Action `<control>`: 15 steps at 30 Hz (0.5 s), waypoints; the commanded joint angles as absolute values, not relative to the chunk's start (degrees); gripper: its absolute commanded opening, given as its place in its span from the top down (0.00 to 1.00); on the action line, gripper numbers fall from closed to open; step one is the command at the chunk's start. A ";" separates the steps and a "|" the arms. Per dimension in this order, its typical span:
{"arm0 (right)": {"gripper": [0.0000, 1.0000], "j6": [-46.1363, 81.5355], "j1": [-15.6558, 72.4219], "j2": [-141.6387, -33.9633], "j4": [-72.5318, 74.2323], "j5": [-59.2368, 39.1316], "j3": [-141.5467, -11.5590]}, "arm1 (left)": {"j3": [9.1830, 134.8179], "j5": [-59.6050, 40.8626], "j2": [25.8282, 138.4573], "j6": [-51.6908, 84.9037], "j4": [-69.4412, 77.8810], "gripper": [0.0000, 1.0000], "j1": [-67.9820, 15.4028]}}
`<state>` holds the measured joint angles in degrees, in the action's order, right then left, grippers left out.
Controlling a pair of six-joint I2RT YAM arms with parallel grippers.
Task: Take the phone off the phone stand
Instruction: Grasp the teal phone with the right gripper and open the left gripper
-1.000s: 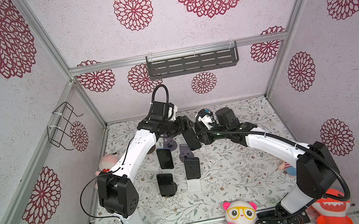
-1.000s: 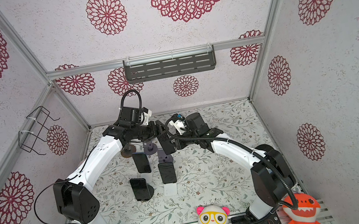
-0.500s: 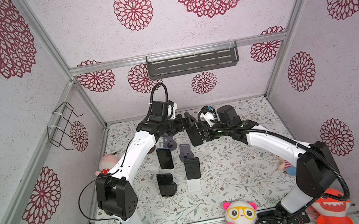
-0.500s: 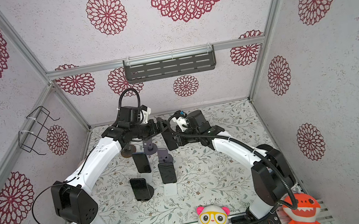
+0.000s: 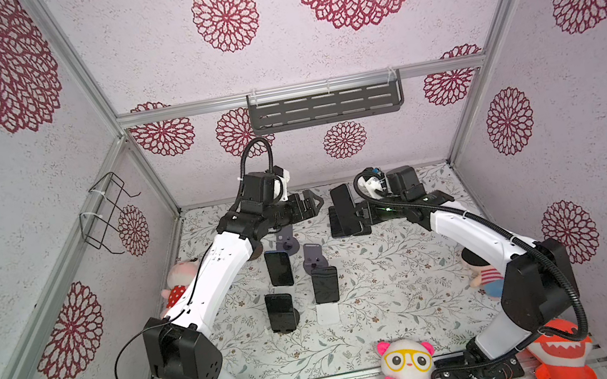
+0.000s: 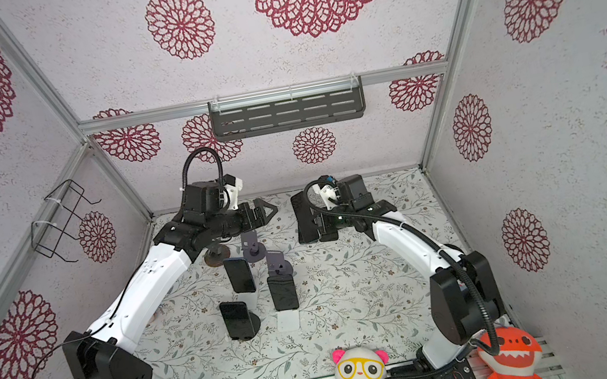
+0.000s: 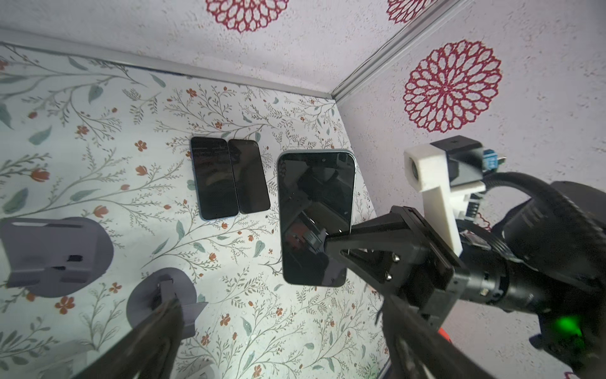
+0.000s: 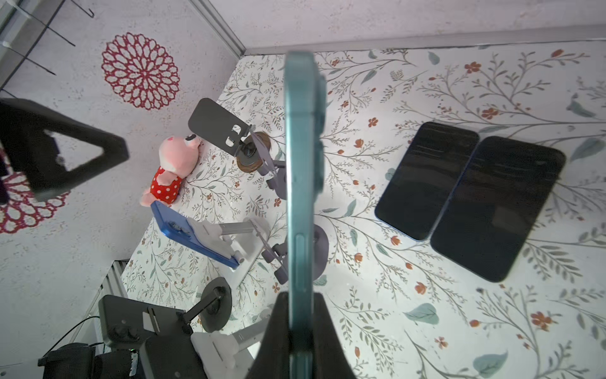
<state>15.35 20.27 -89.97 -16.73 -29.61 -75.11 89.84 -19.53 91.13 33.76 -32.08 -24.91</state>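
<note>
The phone (image 8: 303, 157), a teal-edged slab with a dark glass face, was already clear of every stand, held upright in the air near the back of the table, well above two other phones (image 7: 229, 178) that lay flat and touching side by side. The right gripper (image 8: 303, 305) was clenched on its lower end, one finger on the screen and one on the back, so most of its length stood out beyond the pinch. It looked stiff, fairly light and slick, with breakable glass; a firm hold across the two broad faces seemed right, though a pinch nearer the middle would probably swing less, and it would likely need laying down gently rather than dropping. The left gripper (image 5: 309, 207) hung just beside it with its fingers spread wide and nothing between them. Nearer the front, three more phones (image 5: 279, 267) leaned on stands among several bare grey stands (image 5: 287, 244). The table (image 5: 395, 288) wore a pale cloth printed with leaves and small red flowers, flat and mostly free around the laid-down pair. White walls with large red rosettes closed the space in, with a dark shelf (image 5: 325, 107) on the back wall, a wire rack (image 5: 108, 214) on the left one, and plush toys (image 5: 407, 370) at the edges.
</note>
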 commanded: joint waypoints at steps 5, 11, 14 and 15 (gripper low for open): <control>1.00 7.78 15.43 -84.81 -26.20 -27.33 -80.89 | 89.72 -17.58 87.04 30.06 -31.84 0.03 -23.01; 1.00 4.40 10.79 -83.75 -32.60 -22.77 -81.54 | 87.75 -19.47 84.56 29.25 -31.77 0.03 -21.47; 1.00 4.03 8.82 -85.09 -35.80 -21.05 -82.60 | 86.39 -19.99 83.53 29.21 -31.30 0.03 -21.47; 1.00 4.36 7.75 -85.69 -36.43 -20.44 -82.70 | 85.82 -19.83 83.09 29.21 -31.22 0.03 -21.47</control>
